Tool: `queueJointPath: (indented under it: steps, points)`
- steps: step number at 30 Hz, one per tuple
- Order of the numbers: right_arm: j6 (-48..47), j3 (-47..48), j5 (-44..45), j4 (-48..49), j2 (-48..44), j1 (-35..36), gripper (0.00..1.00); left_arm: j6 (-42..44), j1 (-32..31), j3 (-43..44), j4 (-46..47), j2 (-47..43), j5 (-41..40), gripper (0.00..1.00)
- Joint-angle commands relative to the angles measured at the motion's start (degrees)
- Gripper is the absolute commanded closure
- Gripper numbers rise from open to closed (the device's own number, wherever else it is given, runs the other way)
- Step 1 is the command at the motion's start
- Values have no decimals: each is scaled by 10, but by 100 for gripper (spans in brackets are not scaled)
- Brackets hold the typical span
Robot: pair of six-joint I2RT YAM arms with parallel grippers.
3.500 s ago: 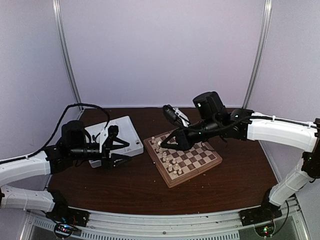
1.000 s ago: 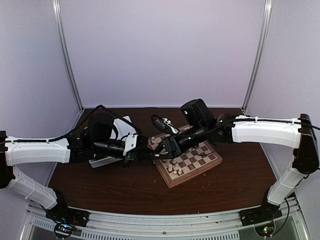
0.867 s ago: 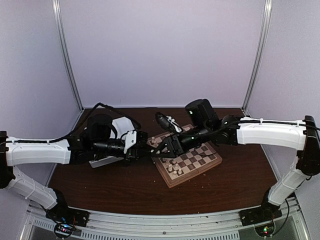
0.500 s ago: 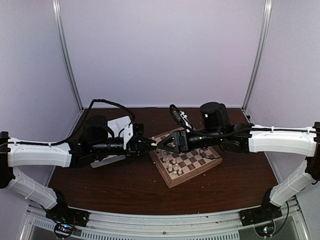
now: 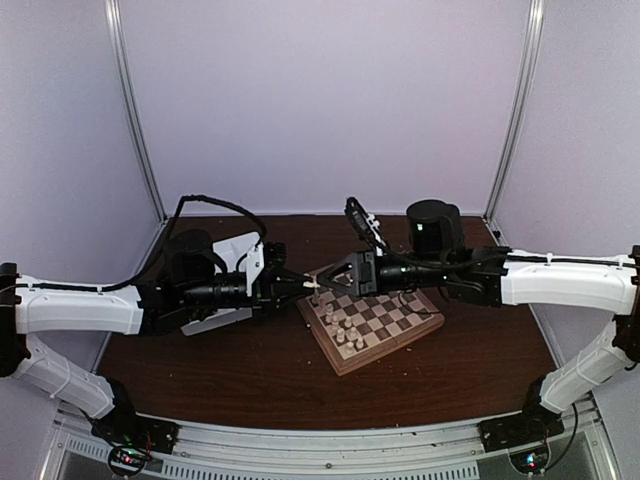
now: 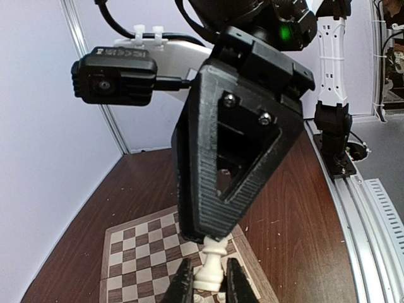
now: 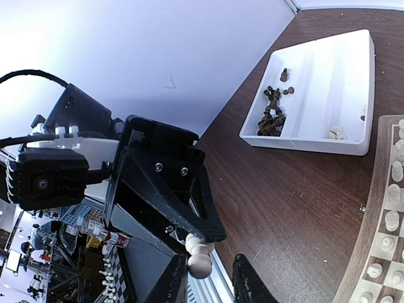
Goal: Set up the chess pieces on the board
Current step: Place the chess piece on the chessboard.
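Table (image 5: 250,370) is dark wood w/ both arm bases at the near edge. On it, approx centre-right, sits the board (image 5: 385,350), turned at an angle; a cluster of cream chess pieces (image 5: 345,325) stands on its left squares, rest of the squares mostly bare. Above the board's far-left edge the two grippers meet tip to tip, off the surface. Left gripper (image 5: 305,287) comes in from the left, clenched on a white piece (image 5: 314,285): its wrist cam shows the fingers (image 6: 183,284) pinching the base, piece (image 6: 211,265) roughly level, head sticking out past the tips. Right gripper (image 5: 325,283) comes in from the right w/ its tips at that same piece; in its own wrist cam the piece's head (image 7: 199,255) sits between its fingers (image 7: 249,281), close to one, visible gap to the other, so jaws part-way apart, not clamped. Behind the left arm, far-left on the table, a white tray (image 7: 353,148): dark pieces (image 7: 271,117) heaped in one compartment, a couple of white ones (image 7: 336,132) in the next.
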Motion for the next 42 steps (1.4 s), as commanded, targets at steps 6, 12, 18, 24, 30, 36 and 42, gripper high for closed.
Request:
queueJointPath:
  steps: [6,12,18,24,30,36,42]
  points:
    - [11,11,-29,25,18,6,76,3,-2,6,21,0,6,93]
    - [13,11,-32,27,22,7,81,5,-2,11,17,3,10,93]
    - [18,10,-39,37,27,8,97,10,-2,14,12,5,6,93]
    - [-16,20,-18,-19,13,5,100,9,-2,11,6,2,-2,70]
    - [-141,73,98,-250,-15,-12,100,-16,-2,-24,5,-22,-29,48]
    - [-262,139,209,-458,9,-27,100,-108,-2,-13,-99,-70,-133,44]
    - [-309,195,214,-508,87,-40,100,-218,-1,6,-208,-123,-290,34]
